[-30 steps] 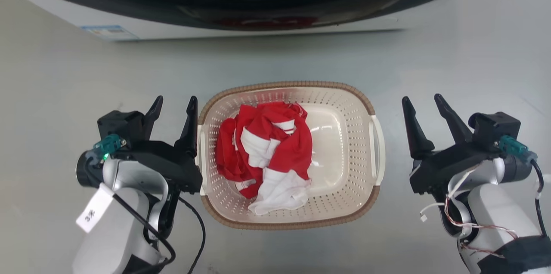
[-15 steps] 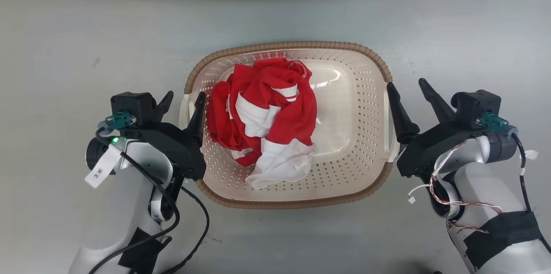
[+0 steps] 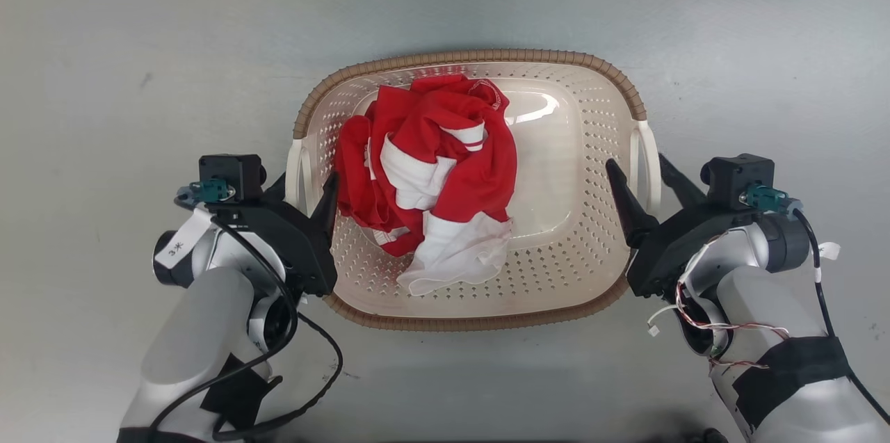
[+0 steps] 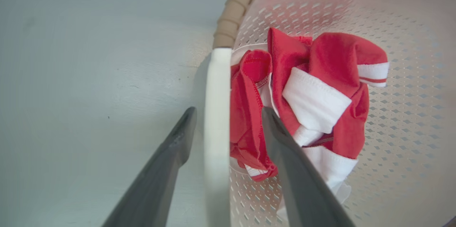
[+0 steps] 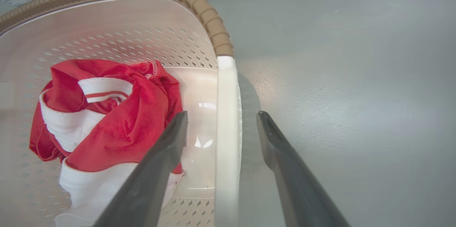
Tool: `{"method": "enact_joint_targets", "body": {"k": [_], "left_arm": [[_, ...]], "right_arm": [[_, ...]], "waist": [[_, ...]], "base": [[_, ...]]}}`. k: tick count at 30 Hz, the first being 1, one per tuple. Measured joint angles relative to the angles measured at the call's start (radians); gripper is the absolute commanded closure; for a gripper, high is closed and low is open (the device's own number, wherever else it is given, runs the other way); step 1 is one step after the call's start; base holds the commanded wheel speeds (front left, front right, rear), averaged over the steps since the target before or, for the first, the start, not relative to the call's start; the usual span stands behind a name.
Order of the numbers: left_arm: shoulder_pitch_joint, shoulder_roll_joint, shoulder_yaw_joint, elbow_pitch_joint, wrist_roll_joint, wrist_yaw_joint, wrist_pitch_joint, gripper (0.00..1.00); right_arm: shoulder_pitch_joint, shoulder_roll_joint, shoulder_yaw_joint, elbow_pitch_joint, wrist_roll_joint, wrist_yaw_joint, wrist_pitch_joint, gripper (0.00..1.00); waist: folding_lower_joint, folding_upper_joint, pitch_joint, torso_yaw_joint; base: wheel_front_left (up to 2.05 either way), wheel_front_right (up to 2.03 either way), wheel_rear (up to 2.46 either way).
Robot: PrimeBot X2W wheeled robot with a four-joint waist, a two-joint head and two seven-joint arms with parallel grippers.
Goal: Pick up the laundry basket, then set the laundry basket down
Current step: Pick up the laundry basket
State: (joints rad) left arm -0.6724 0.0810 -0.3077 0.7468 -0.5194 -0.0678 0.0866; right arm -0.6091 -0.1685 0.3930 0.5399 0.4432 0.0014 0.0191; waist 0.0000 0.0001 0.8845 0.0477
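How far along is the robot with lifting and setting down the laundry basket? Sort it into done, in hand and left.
Done: the left gripper straddles the left handle and the right gripper the right handle. In hand: the grasp; both grippers stand open, not clamped. Left: closing, lifting the laundry basket, which looks to be on the floor, and setting it down.

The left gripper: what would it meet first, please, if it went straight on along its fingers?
Likely the red and white garment at the inner finger, as the left gripper straddles the white handle of the laundry basket; the brown rim lies beyond. Depth unclear.
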Motion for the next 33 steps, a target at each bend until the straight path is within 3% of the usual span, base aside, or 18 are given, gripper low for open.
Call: {"method": "enact_joint_targets", "body": {"k": [1, 18, 33], "left_arm": [[-0.005, -0.002, 0.000, 0.009, -0.009, -0.003, -0.001, 0.98], [-0.069, -0.018, 0.001, 0.146, -0.041, -0.030, -0.018, 1.00], [-0.100, -0.049, -0.021, 0.289, -0.087, -0.048, 0.018, 1.00]], "right_arm": [[-0.004, 0.002, 0.001, 0.009, 0.005, 0.005, 0.008, 1.00], [-0.050, 0.010, 0.010, 0.119, 0.017, 0.044, 0.030, 1.00], [-0.082, 0.021, 0.025, 0.279, 0.037, 0.078, 0.052, 1.00]], "waist": [[0.0000, 0.0000, 0.001, 0.000], [-0.0002, -0.0003, -0.008, 0.003], [0.0000, -0.0002, -0.131, 0.003]], "base": [[0.00, 0.00, 0.00], [0.00, 0.00, 0.00], [0.00, 0.00, 0.00]]}}
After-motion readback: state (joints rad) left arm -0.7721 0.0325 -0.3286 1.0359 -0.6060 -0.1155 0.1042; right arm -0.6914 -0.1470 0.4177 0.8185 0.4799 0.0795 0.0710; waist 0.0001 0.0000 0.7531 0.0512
